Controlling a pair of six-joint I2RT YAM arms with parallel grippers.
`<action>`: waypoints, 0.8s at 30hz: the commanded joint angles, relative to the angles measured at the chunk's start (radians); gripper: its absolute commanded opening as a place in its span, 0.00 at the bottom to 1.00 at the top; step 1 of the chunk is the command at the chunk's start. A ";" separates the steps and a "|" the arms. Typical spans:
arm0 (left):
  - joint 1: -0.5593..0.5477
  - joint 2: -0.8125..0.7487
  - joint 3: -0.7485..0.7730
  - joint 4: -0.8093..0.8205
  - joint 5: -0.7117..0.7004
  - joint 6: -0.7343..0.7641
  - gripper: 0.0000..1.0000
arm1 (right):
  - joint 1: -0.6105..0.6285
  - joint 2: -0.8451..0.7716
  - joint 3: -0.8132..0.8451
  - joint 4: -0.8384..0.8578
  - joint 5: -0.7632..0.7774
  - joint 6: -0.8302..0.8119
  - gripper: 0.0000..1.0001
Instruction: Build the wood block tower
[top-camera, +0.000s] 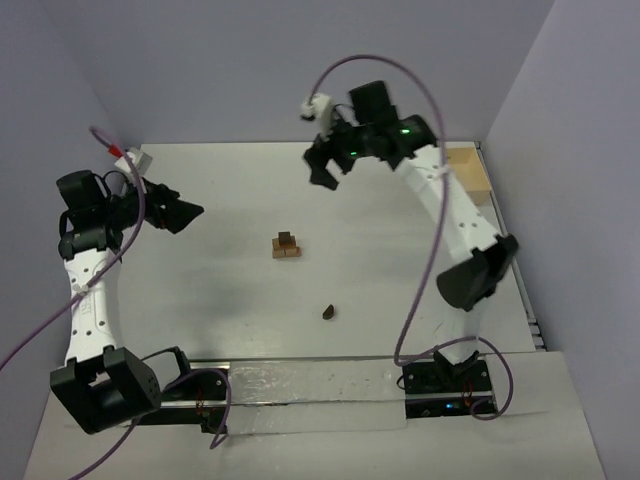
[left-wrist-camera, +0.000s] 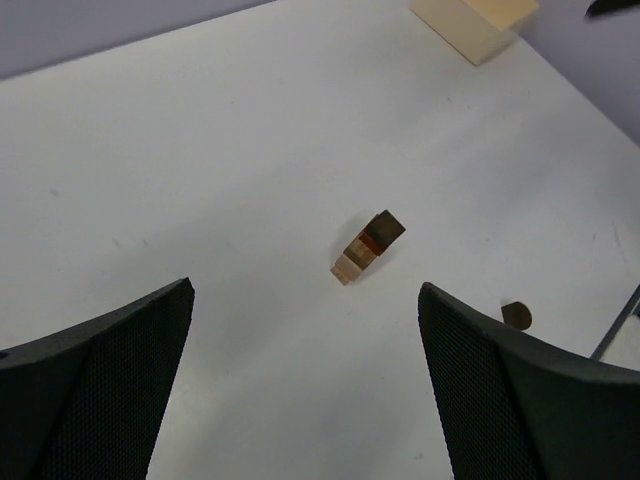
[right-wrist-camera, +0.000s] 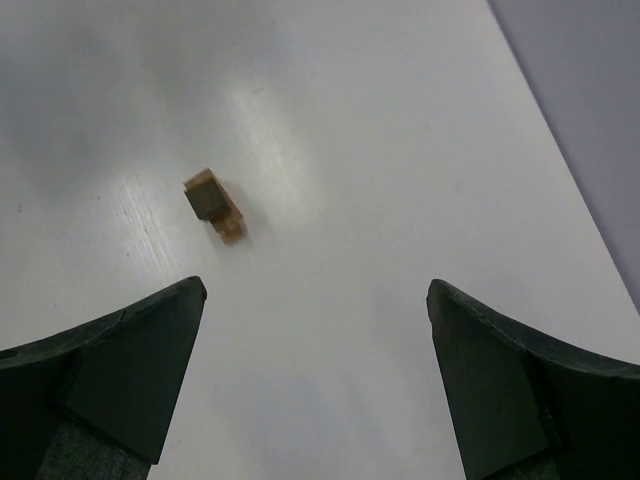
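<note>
The white table (top-camera: 200, 300) fills most of the top view, and only that view shows both my arms at once. The pale wooden box (top-camera: 472, 172) sits at the far right edge, at 2 o'clock from the table's middle, partly behind my right arm; my left wrist camera catches just its corner at 1 o'clock, and my right wrist camera shows none of it. My left claw (top-camera: 186, 214) hangs released at 10 o'clock from the wood block tower (top-camera: 286, 244), fingers spread wide and holding nothing. My right claw (top-camera: 330, 170) hangs at 1 o'clock from it, also spread and empty. The tower stands near the table's middle, well apart from both claws: a light tan base, a reddish-brown layer, a dark brown block on top. A loose dark piece (top-camera: 328, 312) lies at 5 o'clock from it, seen from above and from my left wrist only
</note>
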 joint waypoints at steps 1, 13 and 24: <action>-0.266 -0.027 0.084 -0.267 -0.185 0.377 0.99 | -0.146 -0.219 -0.258 0.099 -0.163 0.189 1.00; -1.365 0.320 0.128 -0.516 -1.093 0.662 0.84 | -0.595 -0.449 -0.766 0.119 -0.293 0.236 1.00; -1.635 0.807 0.424 -0.703 -1.294 0.641 0.81 | -0.962 -0.375 -0.707 -0.041 -0.540 0.166 1.00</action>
